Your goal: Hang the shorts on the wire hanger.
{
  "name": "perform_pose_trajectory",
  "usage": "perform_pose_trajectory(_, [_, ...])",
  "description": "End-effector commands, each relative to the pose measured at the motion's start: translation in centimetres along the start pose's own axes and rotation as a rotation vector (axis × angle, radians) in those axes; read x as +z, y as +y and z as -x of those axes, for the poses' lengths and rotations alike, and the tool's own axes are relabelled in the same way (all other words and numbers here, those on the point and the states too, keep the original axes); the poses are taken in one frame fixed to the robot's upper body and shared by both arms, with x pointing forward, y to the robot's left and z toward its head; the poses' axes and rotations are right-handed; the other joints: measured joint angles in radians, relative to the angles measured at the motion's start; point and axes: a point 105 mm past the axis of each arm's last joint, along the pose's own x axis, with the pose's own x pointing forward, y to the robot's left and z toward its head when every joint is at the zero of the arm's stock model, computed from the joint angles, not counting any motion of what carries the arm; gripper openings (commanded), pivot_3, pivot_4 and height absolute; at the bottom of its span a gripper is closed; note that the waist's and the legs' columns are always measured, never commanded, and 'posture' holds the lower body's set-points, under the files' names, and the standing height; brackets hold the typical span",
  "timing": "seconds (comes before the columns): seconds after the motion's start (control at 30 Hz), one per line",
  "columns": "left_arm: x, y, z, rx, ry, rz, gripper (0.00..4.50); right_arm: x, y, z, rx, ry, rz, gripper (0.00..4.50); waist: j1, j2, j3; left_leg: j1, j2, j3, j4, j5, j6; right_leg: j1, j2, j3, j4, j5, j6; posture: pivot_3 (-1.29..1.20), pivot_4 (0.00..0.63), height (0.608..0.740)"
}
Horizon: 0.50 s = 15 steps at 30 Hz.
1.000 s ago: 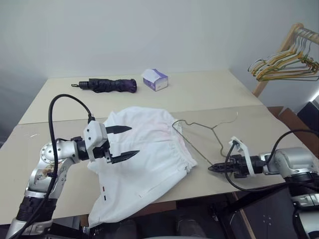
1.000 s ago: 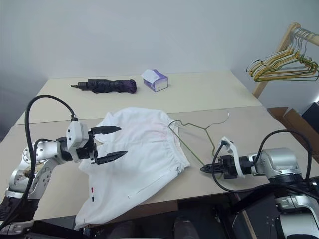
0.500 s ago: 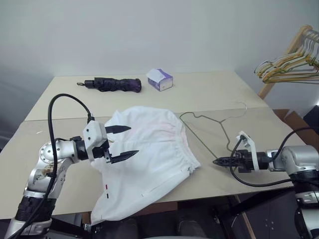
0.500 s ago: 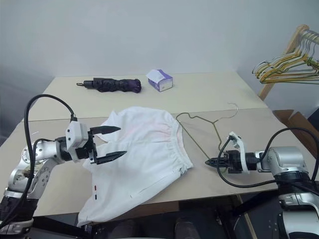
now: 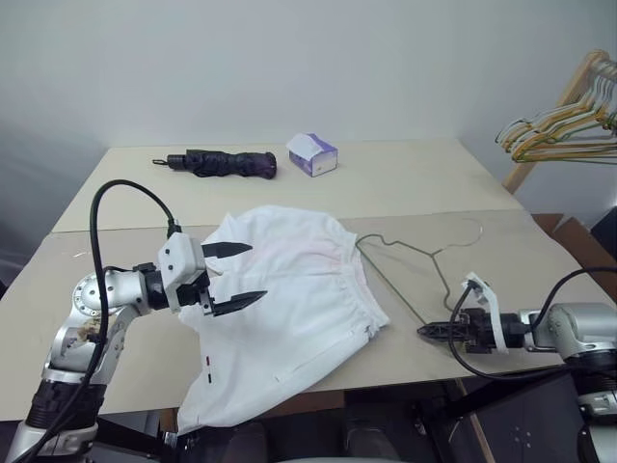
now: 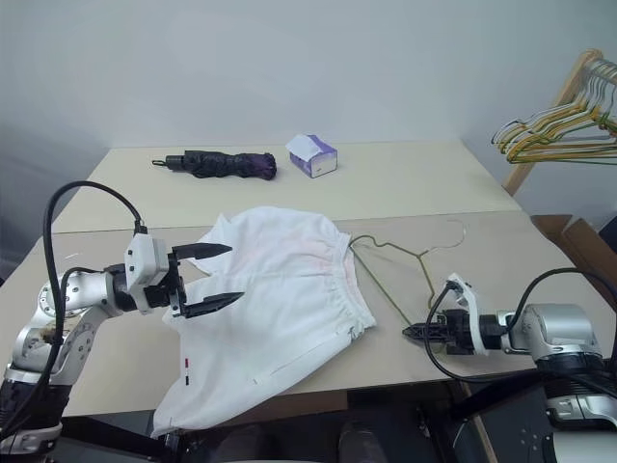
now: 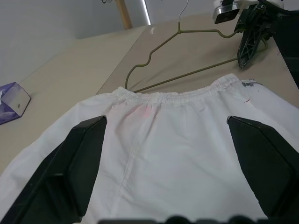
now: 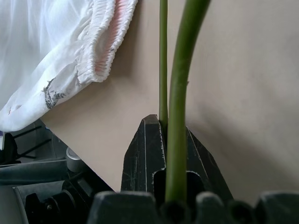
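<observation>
Flat on the table (image 5: 540,253): one wire hanger (image 5: 436,255), long bar running from the right gripper (image 5: 424,331) away toward the waistband of the shorts (image 5: 289,299), hook (image 5: 470,227) curling out at the far end, away from the cloth. Pinched at the near corner between the pressed-together fingers of the right gripper, wire passing straight between them in the right wrist view. One pair of shorts, spread on the table under and just ahead of the left gripper (image 5: 236,277), waistband facing the hanger, legs draping over the near table edge. Left gripper spread wide, hovering over the cloth, holding nothing. Beyond both grippers: one folded umbrella (image 5: 224,162) and one tissue box (image 5: 313,153). Compared with a second ago: hanger's near corner and right gripper drawn further from the shorts, bar still reaching the waistband.
</observation>
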Motion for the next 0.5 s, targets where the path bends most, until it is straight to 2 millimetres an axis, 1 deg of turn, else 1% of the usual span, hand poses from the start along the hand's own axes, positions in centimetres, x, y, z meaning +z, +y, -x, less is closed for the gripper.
perform_pose_trajectory(0.03, [1.40, -0.10, 0.08, -0.007, -0.041, -0.020, 4.45, 1.33, 1.22, 0.79, 0.042, -0.039, 0.044, 0.00, 0.000, 0.000, 0.000, 0.000, 0.000, 0.000, 0.000, 0.000, 0.000, 0.000, 0.000, 0.000, 0.000, 0.000, 0.000, 0.01, 0.000, 0.740])
perform_pose_trajectory(0.27, [1.57, -0.31, -0.05, -0.019, -0.050, -0.010, 4.45, 0.84, 1.70, 0.64, 0.073, 0.017, 0.052, 0.00, 0.001, 0.000, 0.000, 0.000, 0.000, 0.000, 0.000, 0.000, 0.000, 0.000, 0.000, 0.000, 0.000, 0.000, 0.000, 0.01, 0.000, 0.740])
perform_pose_trajectory(0.37, [1.69, -0.44, -0.20, -0.020, -0.065, 0.013, 4.45, 0.85, 2.10, 0.84, 0.103, 0.039, 0.027, 0.00, 0.000, 0.000, 0.000, 0.000, 0.000, 0.000, 0.000, 0.000, 0.000, 0.000, 0.000, 0.000, 0.000, 0.000, 0.000, 0.01, 0.000, 0.740])
perform_pose_trajectory(0.5, [2.10, -0.69, -0.30, -0.030, -0.095, 0.064, 4.45, 0.75, 1.78, 0.59, 0.095, 0.080, 0.014, 0.00, 0.000, 0.000, 0.000, 0.000, 0.000, 0.000, 0.000, 0.000, 0.000, 0.000, 0.000, 0.000, -0.001, 0.000, 0.000, 0.00, 0.000, 0.740])
